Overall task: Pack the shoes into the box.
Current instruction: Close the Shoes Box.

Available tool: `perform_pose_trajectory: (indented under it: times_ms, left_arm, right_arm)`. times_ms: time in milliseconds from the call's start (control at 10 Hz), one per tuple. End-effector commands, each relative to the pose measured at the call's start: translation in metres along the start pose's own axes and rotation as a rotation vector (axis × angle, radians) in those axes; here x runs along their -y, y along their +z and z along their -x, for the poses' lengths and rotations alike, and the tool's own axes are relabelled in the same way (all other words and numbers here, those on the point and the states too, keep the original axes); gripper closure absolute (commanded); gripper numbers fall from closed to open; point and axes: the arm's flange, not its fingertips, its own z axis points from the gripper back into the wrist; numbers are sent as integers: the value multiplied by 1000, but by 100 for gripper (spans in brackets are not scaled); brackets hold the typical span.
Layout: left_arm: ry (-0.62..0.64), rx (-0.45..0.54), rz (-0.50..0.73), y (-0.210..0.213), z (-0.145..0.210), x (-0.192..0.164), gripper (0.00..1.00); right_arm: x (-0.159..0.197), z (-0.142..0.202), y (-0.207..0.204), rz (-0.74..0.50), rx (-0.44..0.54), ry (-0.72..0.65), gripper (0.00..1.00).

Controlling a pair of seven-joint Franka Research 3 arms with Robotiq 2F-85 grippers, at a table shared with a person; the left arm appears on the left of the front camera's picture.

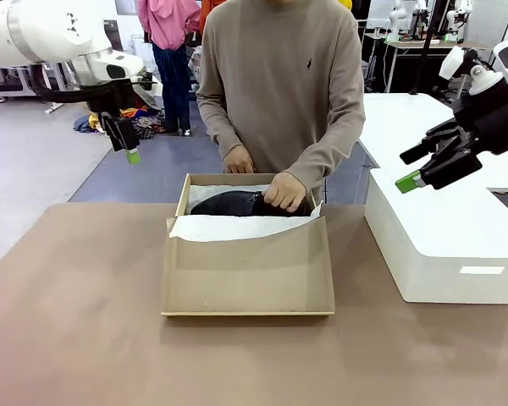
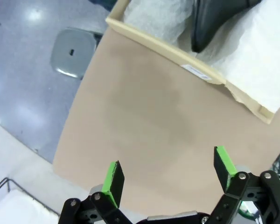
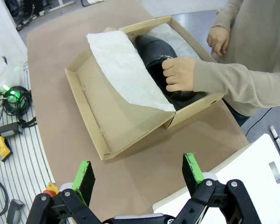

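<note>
Front view: my left tool (image 1: 127,148) and right tool (image 1: 412,167) hang wide and empty above the worktop (image 1: 76,338), and the shoes (image 1: 233,204) lie in the far half of the box (image 1: 247,288) under the person's hand (image 1: 284,191). Left wrist view: the left tool (image 2: 169,170) is spread over bare worktop (image 2: 130,116); the glossy leather looks stiff, fairly light and slippery, so grip at the heel or sole edge. Right wrist view: the right tool (image 3: 138,171) is wide, the tissue (image 3: 126,70) is soft and loose, and the bin (image 3: 252,172) stands clear of the box, off to its right.

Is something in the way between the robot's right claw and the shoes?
Yes. The person's hand rests on the shoes inside the box, and white tissue paper drapes along their near side. The open right gripper hangs apart from them.
</note>
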Motion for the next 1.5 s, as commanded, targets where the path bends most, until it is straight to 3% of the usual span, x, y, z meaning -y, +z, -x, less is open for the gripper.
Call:
perform_pose_trajectory:
  times_ms: [0,400,500,900,1000,1400]
  left_arm:
    - [-6,-15,-19,1,4,-3,0]
    - [-6,-15,-19,1,4,-3,0]
    - [-1,-4,-6,0,1,-1,8]
    - [-48,-13,9,-6,28,-31,85]
    - [-50,-20,10,-8,32,-35,100]
    - [-55,14,162,-20,43,-56,100]
  right_arm:
    - [2,-1,-1,-14,28,4,0]
    - [2,-1,-1,-14,28,4,0]
    - [2,-1,-1,-14,28,4,0]
    - [2,-1,-1,-14,28,4,0]
    - [2,-1,-1,-14,28,4,0]
    - [2,-1,-1,-14,28,4,0]
